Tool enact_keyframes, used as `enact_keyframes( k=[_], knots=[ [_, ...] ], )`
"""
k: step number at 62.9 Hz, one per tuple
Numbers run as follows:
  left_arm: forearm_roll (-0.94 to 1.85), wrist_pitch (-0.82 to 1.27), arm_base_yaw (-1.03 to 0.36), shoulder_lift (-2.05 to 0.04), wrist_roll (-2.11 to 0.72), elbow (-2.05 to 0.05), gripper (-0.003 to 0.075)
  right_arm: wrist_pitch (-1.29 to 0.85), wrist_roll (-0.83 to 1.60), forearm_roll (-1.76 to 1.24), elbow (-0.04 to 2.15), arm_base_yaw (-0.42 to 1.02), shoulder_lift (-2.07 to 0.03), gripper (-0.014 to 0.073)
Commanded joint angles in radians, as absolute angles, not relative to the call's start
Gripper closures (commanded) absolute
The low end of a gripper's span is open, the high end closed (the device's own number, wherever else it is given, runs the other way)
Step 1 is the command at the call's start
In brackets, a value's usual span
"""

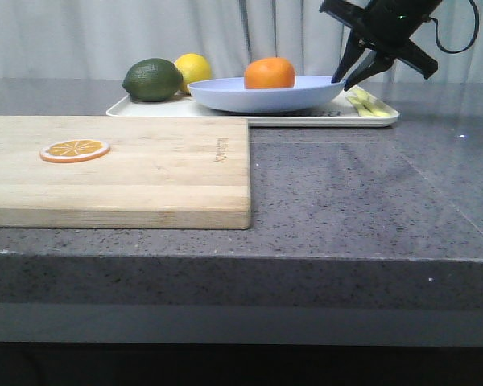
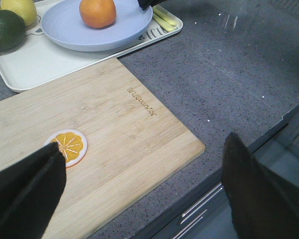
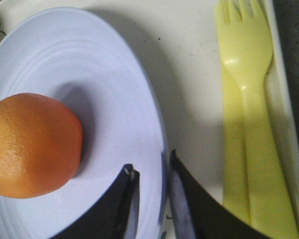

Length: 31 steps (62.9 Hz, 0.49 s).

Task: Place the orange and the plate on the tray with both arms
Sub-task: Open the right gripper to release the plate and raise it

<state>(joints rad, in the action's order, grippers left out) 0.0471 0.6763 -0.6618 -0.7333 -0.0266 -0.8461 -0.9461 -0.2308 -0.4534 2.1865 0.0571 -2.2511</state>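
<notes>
**Count of items**

One whole round bright orange (image 1: 270,73), one pale lavender-blue round plate (image 1: 225,95), one white rectangular tray (image 1: 145,110), two yellow lemons (image 1: 195,67), one dark green avocado (image 1: 152,80), one thin orange slice (image 1: 74,149), one light wooden cutting board (image 1: 161,177), two pale yellow plastic utensils (image 3: 249,124).

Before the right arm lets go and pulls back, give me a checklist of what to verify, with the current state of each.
1. Whole round orange sits in the pale lavender-blue plate: ok.
2. Plate is on the flat white rectangular tray: looks ok, though whether it lies fully flat cannot be told.
3. Right gripper fingers straddle the plate's rim, a narrow gap between them: cannot tell whether they press it.
4. Yellow plastic fork lies beside the plate, clear of the fingers: ok.
5. Left gripper is open, empty, over the light wooden cutting board, away from the tray: ok.
</notes>
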Motion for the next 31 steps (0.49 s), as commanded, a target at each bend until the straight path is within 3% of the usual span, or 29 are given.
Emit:
enact_keyframes(
  k=[1, 15, 31],
  knots=[
    [0.059, 0.611, -0.657, -0.731, -0.020, -0.871, 0.0101, -0.883, -0.228, -0.488, 2.223, 0.053, -2.176, 0.0305],
    [0.059, 0.613, -0.657, -0.731, -0.020, -0.871, 0.0101, -0.896, -0.211, -0.487, 2.227, 0.045, -2.142, 0.0279],
    [0.059, 0.613, -0.657, -0.731, -0.020, -0.871, 0.0101, -0.979, 0.074, -0.448, 2.223, 0.068, -1.985, 0.0281]
  ],
)
